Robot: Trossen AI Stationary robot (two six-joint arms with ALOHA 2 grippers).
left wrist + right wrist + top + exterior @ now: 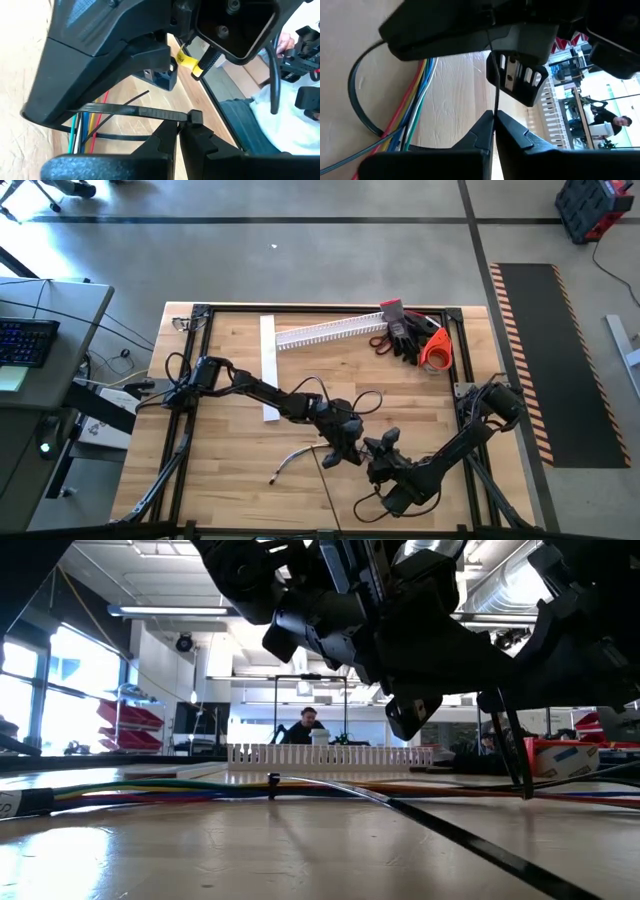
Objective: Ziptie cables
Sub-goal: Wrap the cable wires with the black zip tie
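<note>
Table [230, 480]: both arms meet near front centre. Cables [85, 131] lie beneath, coloured strands bunched. Left gripper [179, 131] pinched on ziptie [135, 112] beside its head; right gripper [494, 120] pinched on thin tail. Advice: hold head steady, pull tail straight, cinch gradually.

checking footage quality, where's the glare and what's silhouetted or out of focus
Low view: bright windows backlight both arms into dark silhouettes, and glare pools on the table; the near ziptie is soft. Left wrist view: the left tool is shut on a ziptie head, the near housing blurred. High view: evenly lit.
</note>
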